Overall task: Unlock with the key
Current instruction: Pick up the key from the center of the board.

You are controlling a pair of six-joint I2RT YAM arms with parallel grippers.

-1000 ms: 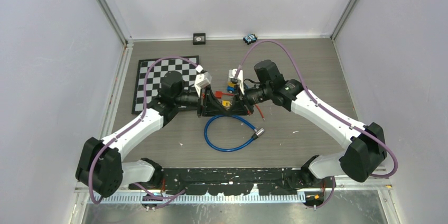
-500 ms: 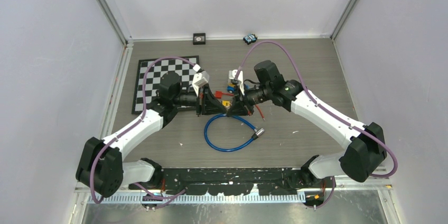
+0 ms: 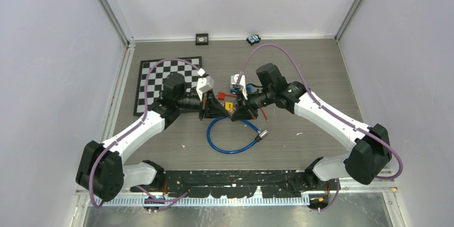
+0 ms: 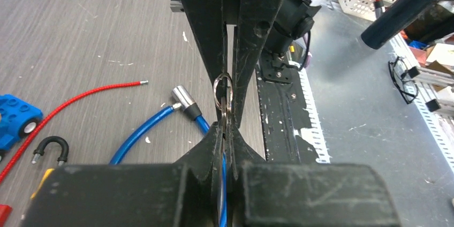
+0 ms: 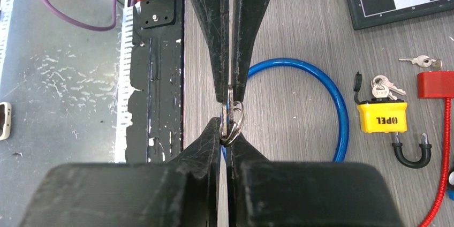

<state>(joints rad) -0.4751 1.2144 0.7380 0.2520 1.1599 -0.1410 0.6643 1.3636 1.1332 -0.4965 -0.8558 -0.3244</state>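
Mia: What lies on the far left of the grey wooden table (image 3: 321, 66)?

Ben: A black and white checkered board (image 3: 168, 81); it lies flat, and the left arm reaches past its near edge toward the middle.

Mia: What is the left gripper (image 4: 225, 129) doing?

Ben: Its two black fingers are pressed together; they pinch a key on the small silver key ring (image 4: 222, 85), and a flat bit of key metal sits right between the tips.

Mia: So where is the key ring?

Ben: Up off the table, in the middle, between the two grippers; the shiny blue cable loop (image 3: 234, 137) lies on the table under it.

Mia: And the right gripper (image 5: 227, 132)?

Ben: It comes in from the other side, tip to tip with the left one; its fingers are squeezed tight on the ring itself; the left gripper holds the key on it.

Mia: Where is the lock?

Ben: The yellow padlock (image 5: 381, 117) lies flat on the table near the gripper tips, on the far side; two more little keys (image 5: 381, 85) rest at one end of it; I cannot tell if one is in the keyhole; a black U-shaped bar (image 5: 411, 151) lies just beside its other end.

Mia: Anything else?

Ben: A red block (image 5: 436, 84) with a thin red cord (image 5: 444, 157) sits close to the padlock; a blue toy car (image 4: 16, 119) is near them.
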